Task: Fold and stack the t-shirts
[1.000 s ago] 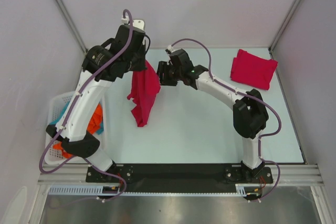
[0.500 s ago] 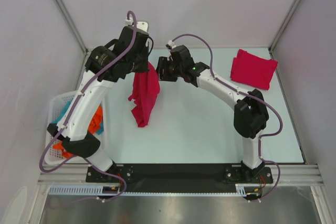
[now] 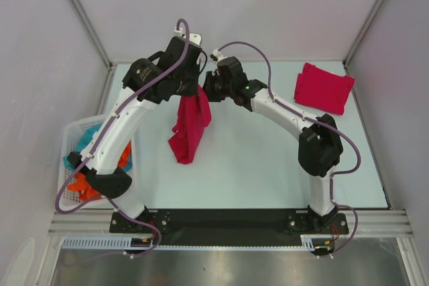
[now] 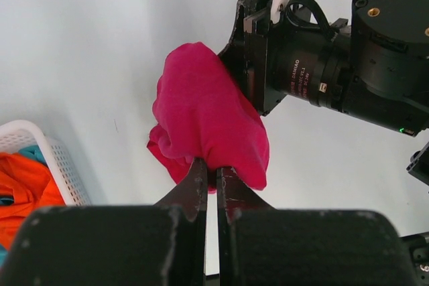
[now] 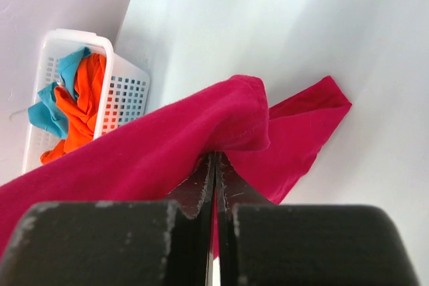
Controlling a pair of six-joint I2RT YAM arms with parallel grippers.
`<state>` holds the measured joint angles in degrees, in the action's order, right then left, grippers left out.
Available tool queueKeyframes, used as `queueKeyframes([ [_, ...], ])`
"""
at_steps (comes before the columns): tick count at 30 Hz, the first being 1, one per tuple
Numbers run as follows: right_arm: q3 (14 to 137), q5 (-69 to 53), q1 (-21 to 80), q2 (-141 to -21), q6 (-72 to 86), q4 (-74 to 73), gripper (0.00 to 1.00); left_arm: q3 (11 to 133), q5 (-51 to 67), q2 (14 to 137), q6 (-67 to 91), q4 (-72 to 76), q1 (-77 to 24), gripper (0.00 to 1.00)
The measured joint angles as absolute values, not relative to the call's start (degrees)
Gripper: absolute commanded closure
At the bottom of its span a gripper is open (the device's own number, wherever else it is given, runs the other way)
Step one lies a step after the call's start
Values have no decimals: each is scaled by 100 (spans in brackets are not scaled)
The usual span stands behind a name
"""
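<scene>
Hanging above the table (image 3: 268, 165), centre-left of the top view, was one crimson t-shirt (image 3: 191, 125), bunched into a long drape. Whether its lower end touched the surface could not be told.

- Holds: the left gripper (image 4: 214, 167) was pinched shut on a fold of the cloth, low in the left wrist view. The right gripper (image 5: 214, 162) was likewise clamped on a rolled edge of the same garment. The left pinch sat well above the right one.
- Also listed: a second t-shirt (image 3: 324, 88) lay folded flat at the upper right of the top view, well apart from both arms.
- Handling (judged): the cloth looked soft, light and limp, with no stiffness to keep a shape. It would likely sag and twist between grips. It was not fragile and seemed unlikely to slip from a firm pinch. The best holds appeared to be the shoulder seams or hem corners, where doubled fabric gives bite, with the grips drawn apart to spread it.
- Other: a white basket (image 5: 124, 95) at the left edge of the top view held loose cloth (image 5: 80, 98) in orange and teal.
- Not made out: it was unclear which part of the garment each gripper held, since the sleeves and collar were lost in the bunching. In the top view the fingertips were hidden by the wrists, and the left arm partly covered the basket.
</scene>
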<state>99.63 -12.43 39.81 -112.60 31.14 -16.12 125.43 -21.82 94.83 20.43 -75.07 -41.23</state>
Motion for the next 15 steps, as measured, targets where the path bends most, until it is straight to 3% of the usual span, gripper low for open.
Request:
queueKeyframes([
  [15,10634,-725,3400,-11295,2565,-1903,100,12724,-2255,9513,2043,-7516,-3946,100],
])
